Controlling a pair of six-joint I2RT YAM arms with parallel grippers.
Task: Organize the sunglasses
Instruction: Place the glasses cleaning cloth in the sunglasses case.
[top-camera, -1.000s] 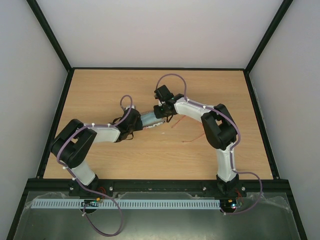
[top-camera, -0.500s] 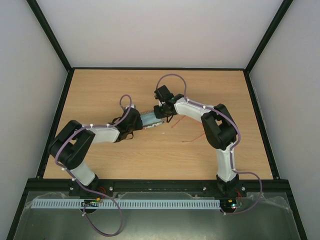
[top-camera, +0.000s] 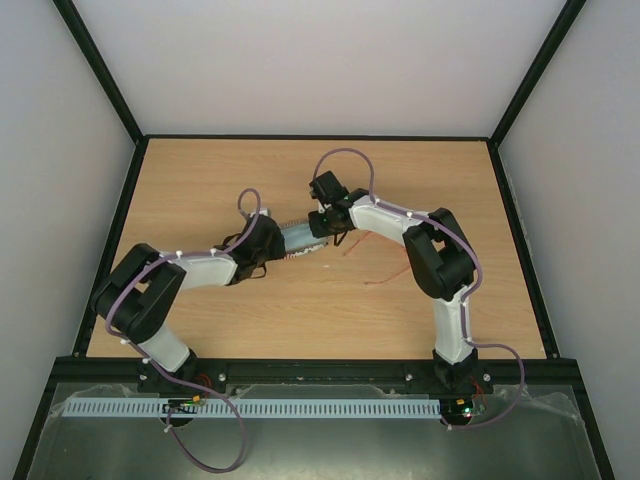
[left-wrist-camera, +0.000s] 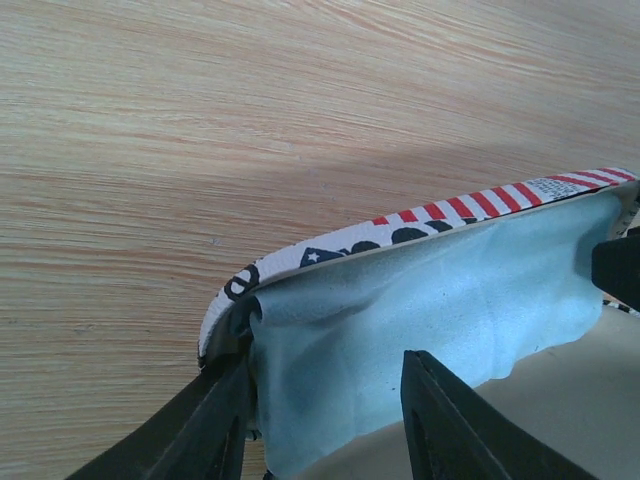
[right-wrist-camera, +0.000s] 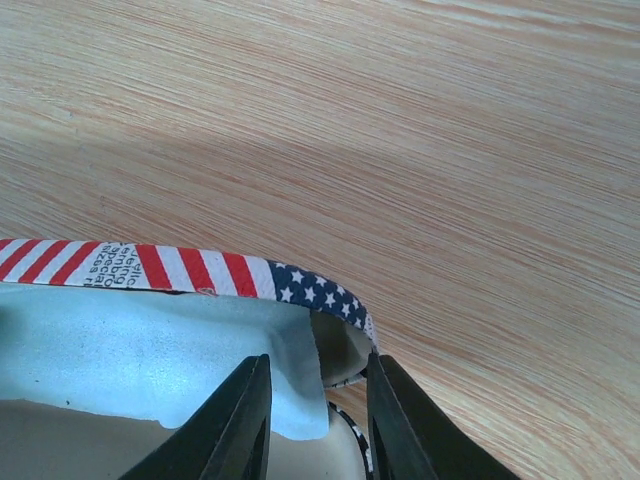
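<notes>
The flag-print case lies open mid-table between my two grippers, with a light blue cloth spread inside under its raised lid. My left gripper stands open at the case's left end, its jaws straddling the cloth's edge. At the right end my right gripper is open too, and the cloth's corner and the case's rim sit between its fingers. The sunglasses show as thin red lines on the wood right of the case, partly under the right arm.
Black frame rails border the wooden table at the back and sides. The right arm's forearm reaches over the table's middle, and the left forearm lies low along the left front.
Both grippers' jaws have spread apart at the ends of the case. The left arm has shifted slightly; the case has stayed in place.
</notes>
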